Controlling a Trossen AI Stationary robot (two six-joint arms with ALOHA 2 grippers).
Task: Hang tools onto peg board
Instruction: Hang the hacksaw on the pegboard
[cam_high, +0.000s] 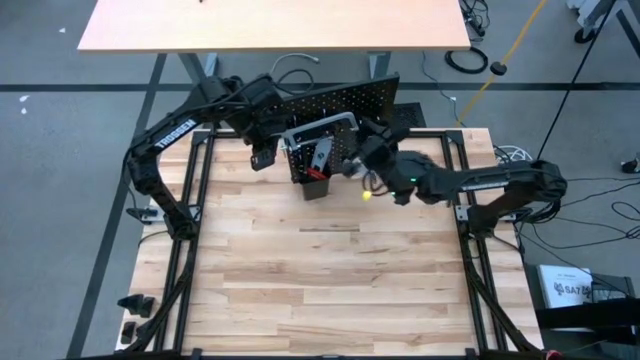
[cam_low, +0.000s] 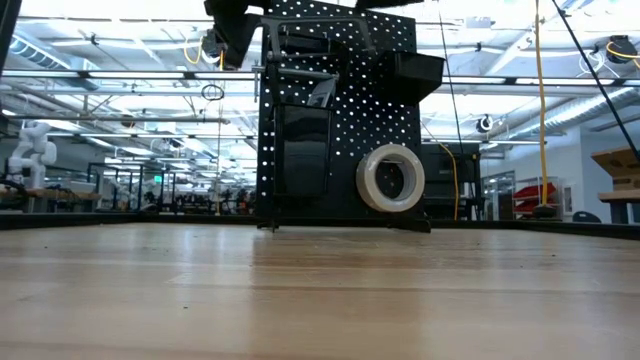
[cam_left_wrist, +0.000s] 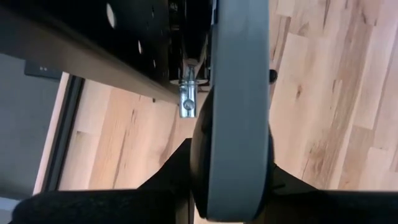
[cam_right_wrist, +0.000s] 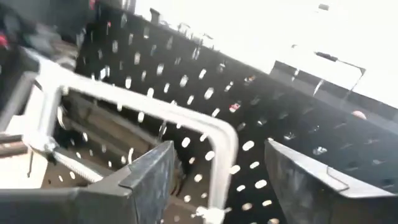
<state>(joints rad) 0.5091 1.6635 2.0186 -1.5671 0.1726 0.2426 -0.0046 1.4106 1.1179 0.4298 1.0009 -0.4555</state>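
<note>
A: Right gripper (cam_high: 352, 160) sits at the front of the peg board (cam_high: 375, 98), jaws spread apart, nothing between them. Its wrist view shows both fingers (cam_right_wrist: 146, 177) wide, with the grey bar clamp (cam_right_wrist: 221, 158) in the gap beyond them, against the perforated panel.

B: Is the clamp hanging or held?

A: Held by the left gripper, as far as I can tell. High view shows its silver frame (cam_high: 322, 127) across the panel face above the left bin (cam_high: 313, 183). Can't tell whether the right fingers touch it.

B: Left gripper?

A: Left gripper (cam_high: 263, 155) is at the board's left edge. Its wrist view is mostly filled by a thick grey bar (cam_left_wrist: 239, 112) running between the fingers, so it looks clamped on that bar. The bar belongs to the clamp.

B: Anything on the board?

A: White tape roll (cam_low: 391, 178) hangs low on the right of the panel in the low view, just above the worktop (cam_low: 320, 290). A second bin (cam_low: 415, 70) is mounted higher on the right. Some dark- and red-handled tools (cam_high: 320, 155) stick up out of the left bin; too small to name them.

B: Board position?

A: Upright at the far side of the worktop, roughly centred, with both arms reaching in from either side.
</note>
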